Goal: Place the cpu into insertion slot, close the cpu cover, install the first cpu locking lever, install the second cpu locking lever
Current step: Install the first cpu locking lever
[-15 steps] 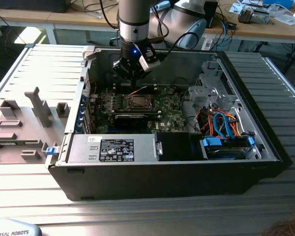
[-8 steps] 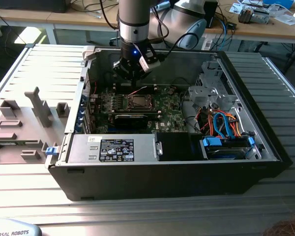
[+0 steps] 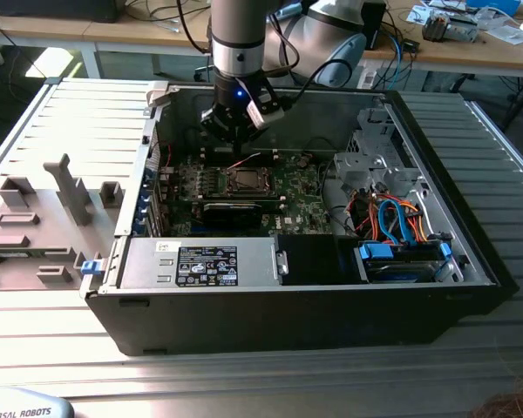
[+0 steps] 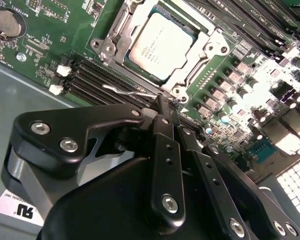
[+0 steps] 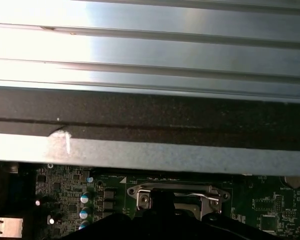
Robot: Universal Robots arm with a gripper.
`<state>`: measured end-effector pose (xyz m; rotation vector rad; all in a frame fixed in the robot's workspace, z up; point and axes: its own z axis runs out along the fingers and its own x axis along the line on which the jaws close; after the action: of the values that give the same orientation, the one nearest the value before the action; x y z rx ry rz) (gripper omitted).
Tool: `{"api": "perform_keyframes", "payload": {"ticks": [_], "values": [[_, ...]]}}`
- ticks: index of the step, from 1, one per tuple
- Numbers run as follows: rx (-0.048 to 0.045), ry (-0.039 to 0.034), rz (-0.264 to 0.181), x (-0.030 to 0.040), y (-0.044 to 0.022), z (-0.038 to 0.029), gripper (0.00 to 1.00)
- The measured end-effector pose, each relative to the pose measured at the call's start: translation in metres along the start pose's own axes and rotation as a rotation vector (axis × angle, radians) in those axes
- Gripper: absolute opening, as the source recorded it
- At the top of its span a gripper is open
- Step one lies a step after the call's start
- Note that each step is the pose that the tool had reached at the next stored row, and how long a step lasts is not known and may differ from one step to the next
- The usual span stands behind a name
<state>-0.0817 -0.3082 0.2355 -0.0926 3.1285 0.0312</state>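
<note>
CPU (image 4: 161,44) is already seated in the insertion slot (image 4: 121,31), and the cpu cover (image 4: 210,47) is down around it, silver top showing through the window. So steps one and two look done; my read is we're on the first locking lever.

The pincer (image 4: 166,111) sits at the socket's edge in the second wrist view, fingers (image 4: 163,122) drawn together with no visible gap, tips right at a thin silver lever wire (image 4: 127,91) that runs along the memory-slot side of the socket. Tips look to be touching or pressing the wire (can't confirm actual contact, and it doesn't look clamped on it).

In the exterior view the pincer (image 3: 235,148) hangs inside the open PC case (image 3: 471,252), just over the socket area on the motherboard (image 3: 301,205). The first wrist view catches the cover's hinge end (image 5: 175,192) under the case wall.

Judgement on the move in hand: lever has to be pushed down and swung sideways under its retention hook. Wire is springy, so it could slip off narrow tips; needs steady downward load, not a fast swipe. Memory slots (image 4: 97,80) are right beside the path, so little lateral margin.
</note>
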Motion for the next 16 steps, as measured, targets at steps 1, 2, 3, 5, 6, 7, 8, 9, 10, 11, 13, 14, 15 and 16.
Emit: {"api": "perform_keyframes", "payload": {"ticks": [1, 2, 3, 5, 6, 7, 8, 9, 10, 11, 13, 14, 15, 16], "values": [[0.0000, 0.0000, 0.000, 0.0000, 0.0000, 0.0002, 0.11], [0.0000, 0.0000, 0.000, 0.0000, 0.0000, 0.0005, 0.11], [0.0000, 0.0000, 0.000, -0.0001, 0.0000, 0.0009, 0.11], [0.0000, 0.0001, 0.000, -0.0001, 0.0000, 0.0013, 0.11], [0.0000, 0.0000, 0.000, -0.0002, 0.0000, 0.0017, 0.11], [0.0000, 0.0001, 0.000, -0.0003, -0.0001, 0.0020, 0.11], [0.0000, 0.0000, 0.000, -0.0003, -0.0001, 0.0023, 0.11], [0.0000, 0.0001, 0.000, -0.0004, -0.0001, 0.0024, 0.11], [0.0000, 0.0000, 0.000, -0.0006, -0.0001, 0.0031, 0.11], [-0.0001, 0.0000, 0.000, -0.0008, -0.0001, 0.0037, 0.11], [-0.0001, 0.0000, 0.000, -0.0009, -0.0001, 0.0043, 0.11], [-0.0001, 0.0000, 0.000, -0.0010, -0.0001, 0.0048, 0.11], [0.0000, -0.0001, 0.000, -0.0010, -0.0002, 0.0051, 0.11], [0.0000, 0.0001, 0.000, -0.0011, -0.0002, 0.0057, 0.11]]}}
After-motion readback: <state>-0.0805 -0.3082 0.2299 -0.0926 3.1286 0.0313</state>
